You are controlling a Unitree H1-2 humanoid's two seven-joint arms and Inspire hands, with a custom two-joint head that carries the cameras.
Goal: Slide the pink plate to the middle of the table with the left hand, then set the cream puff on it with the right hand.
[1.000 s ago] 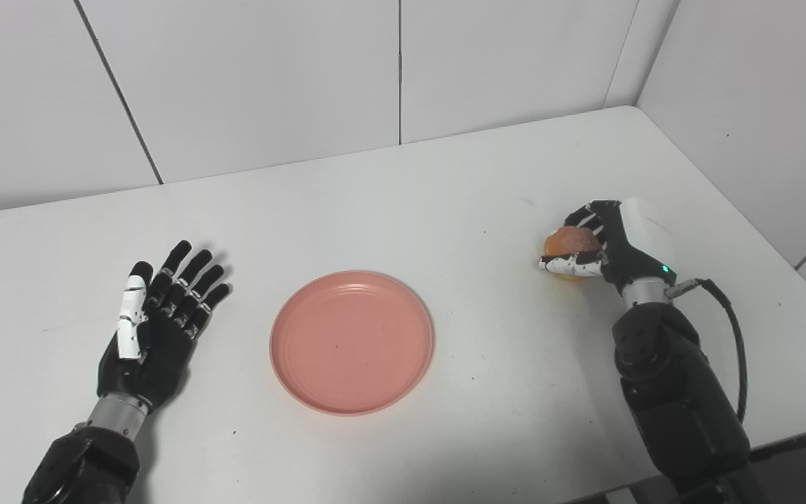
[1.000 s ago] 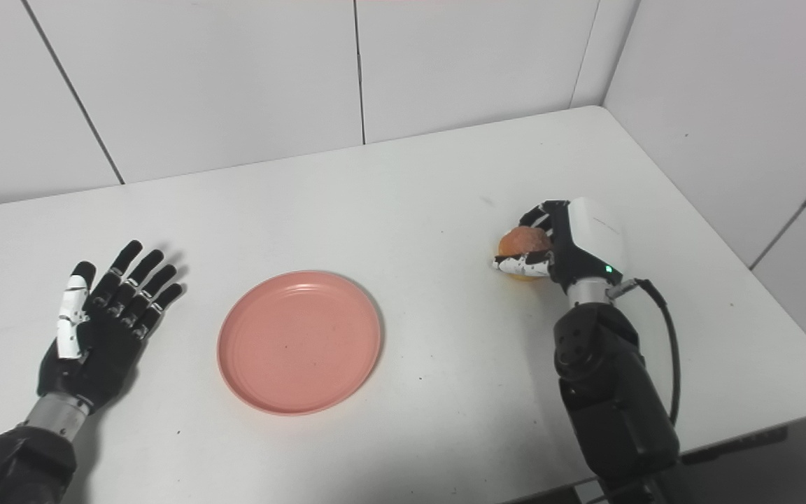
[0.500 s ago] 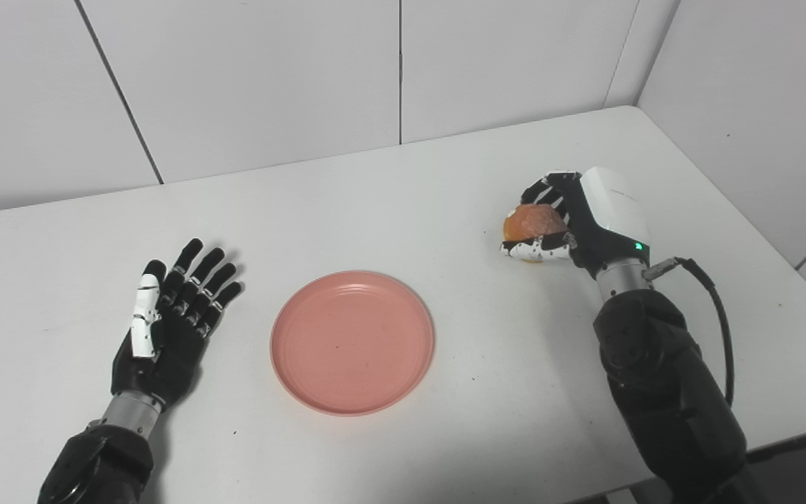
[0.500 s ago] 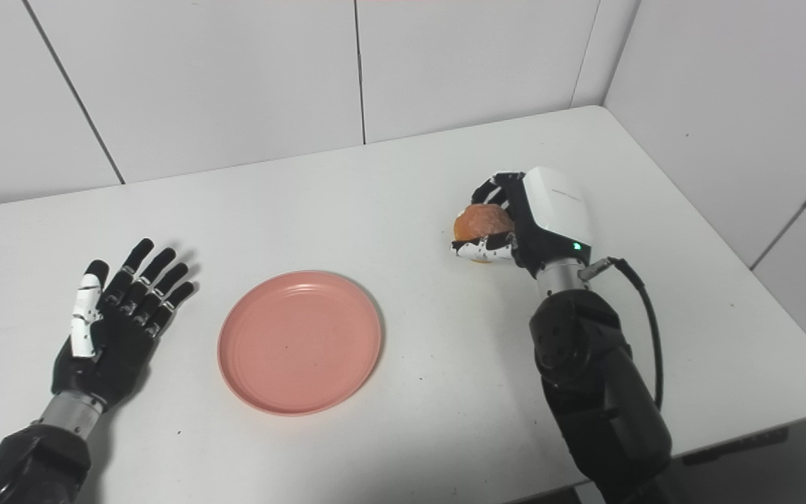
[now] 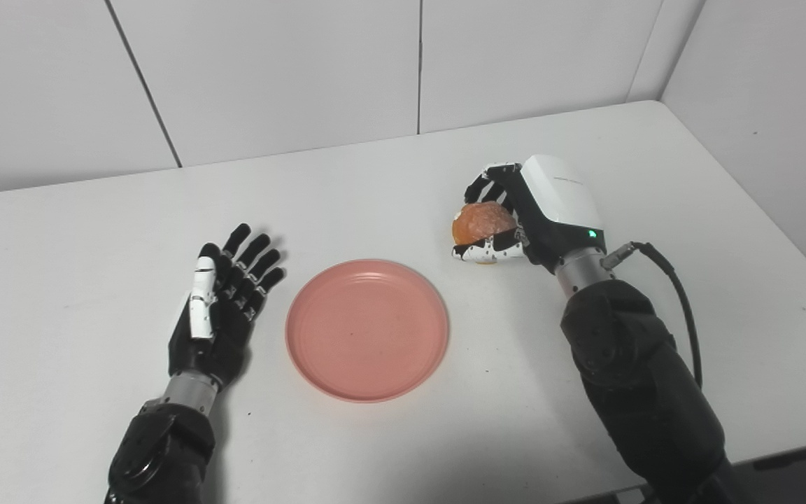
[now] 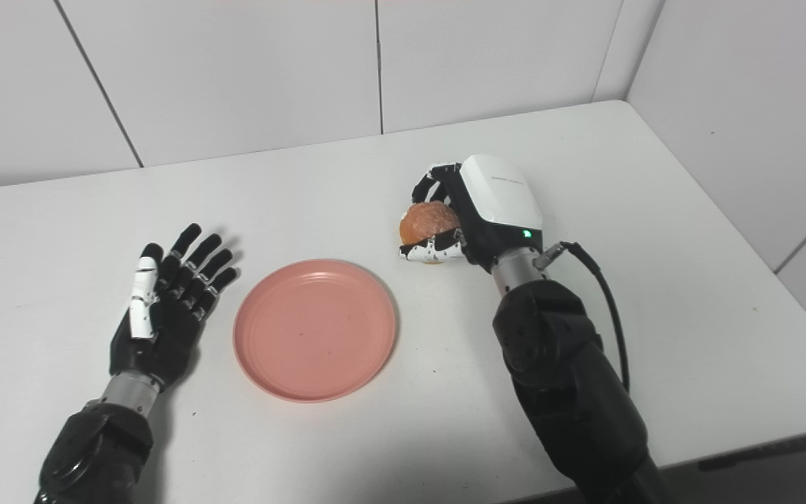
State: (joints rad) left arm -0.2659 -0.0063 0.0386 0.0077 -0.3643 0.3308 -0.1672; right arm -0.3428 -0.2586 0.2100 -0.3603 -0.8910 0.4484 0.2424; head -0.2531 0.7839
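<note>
The pink plate (image 5: 366, 329) lies flat near the middle of the white table (image 5: 389, 175), with nothing on it. My right hand (image 5: 525, 206) is shut on the golden-brown cream puff (image 5: 481, 220), held above the table just right of and beyond the plate's far right rim. Fingers wrap the puff from above and the thumb from below, so only its left face shows. My left hand (image 5: 224, 311) is open, fingers spread, palm up a short way left of the plate and not touching it.
White wall panels stand behind the table and along its right side. The table's right edge (image 6: 746, 280) and front edge (image 6: 760, 437) are near my right forearm (image 6: 564, 378), which has a black cable looping off the wrist.
My right hand has lifted the cream puff and carried it left toward the plate. The left hand has moved slightly closer to the plate. The camera has also shifted a little.
</note>
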